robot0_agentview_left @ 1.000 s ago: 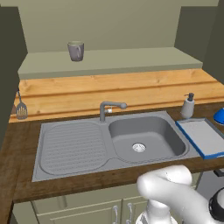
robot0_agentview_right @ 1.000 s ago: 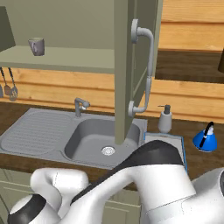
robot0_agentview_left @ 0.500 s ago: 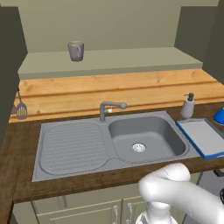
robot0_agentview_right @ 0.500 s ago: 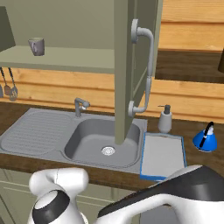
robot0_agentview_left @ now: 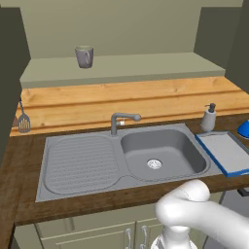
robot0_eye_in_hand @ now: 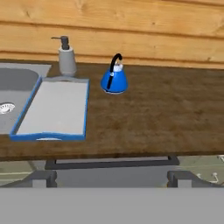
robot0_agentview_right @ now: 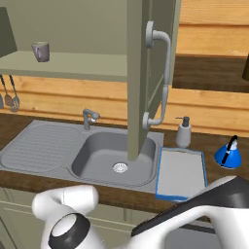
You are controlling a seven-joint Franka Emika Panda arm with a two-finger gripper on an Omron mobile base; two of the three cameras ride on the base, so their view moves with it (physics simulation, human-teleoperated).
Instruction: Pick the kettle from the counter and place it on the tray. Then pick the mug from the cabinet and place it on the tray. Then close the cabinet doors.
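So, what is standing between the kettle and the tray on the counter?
Nothing stands there: in the hand view a bare strip of counter separates the kettle from the tray. The soap bottle stands behind the tray, not between them.

The blue kettle [robot0_agentview_right: 227, 154] stands on the dark counter [robot0_agentview_right: 219, 141], just right of the blue-rimmed tray [robot0_agentview_right: 181, 172]. A grey soap pump [robot0_agentview_right: 183, 132] sits behind the tray. The mug [robot0_agentview_right: 41, 51] rests on the cabinet [robot0_agentview_right: 73, 63] shelf, beside an open cabinet door [robot0_agentview_right: 146, 73].
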